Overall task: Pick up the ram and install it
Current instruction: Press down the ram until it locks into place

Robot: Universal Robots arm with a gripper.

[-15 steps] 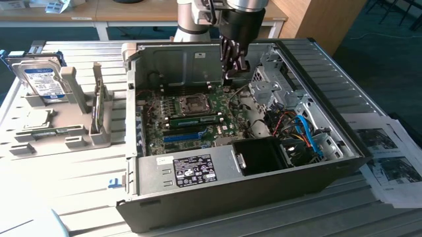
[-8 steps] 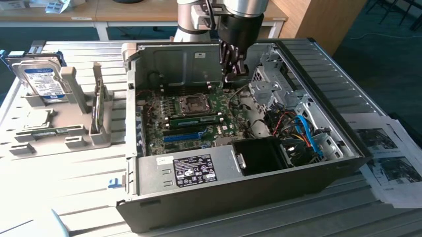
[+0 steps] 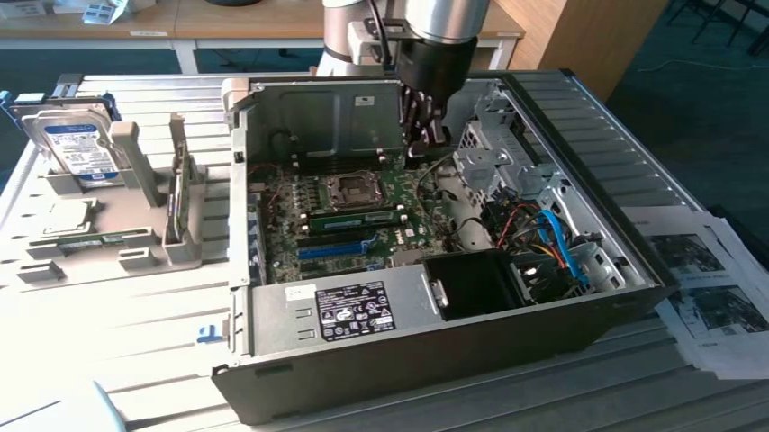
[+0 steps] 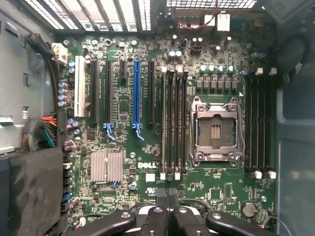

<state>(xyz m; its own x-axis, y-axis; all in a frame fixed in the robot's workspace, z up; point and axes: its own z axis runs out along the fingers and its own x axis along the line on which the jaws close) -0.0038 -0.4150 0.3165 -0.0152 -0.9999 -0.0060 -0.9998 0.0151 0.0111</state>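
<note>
A long green ram stick (image 3: 357, 219) with a pale label sits on edge in a slot of the motherboard (image 3: 315, 193), just in front of the empty processor socket (image 3: 356, 187). My gripper (image 3: 423, 135) hangs above the open computer case (image 3: 397, 315), over the board's far part and clear of the stick. In the wrist view its dark fingers (image 4: 158, 199) meet tip to tip, so the gripper (image 4: 167, 195) is shut with nothing held. Below them lie the bank of memory slots (image 4: 173, 123) and the socket (image 4: 215, 130).
At the exterior view's left, a grey holder (image 3: 132, 243) carries a silver hard drive (image 3: 78, 148), a square processor chip (image 3: 67, 216) and a thin board on edge (image 3: 178, 193). Cables and a black fan shroud (image 3: 474, 283) crowd the case's near right. Papers (image 3: 709, 297) lie at the right.
</note>
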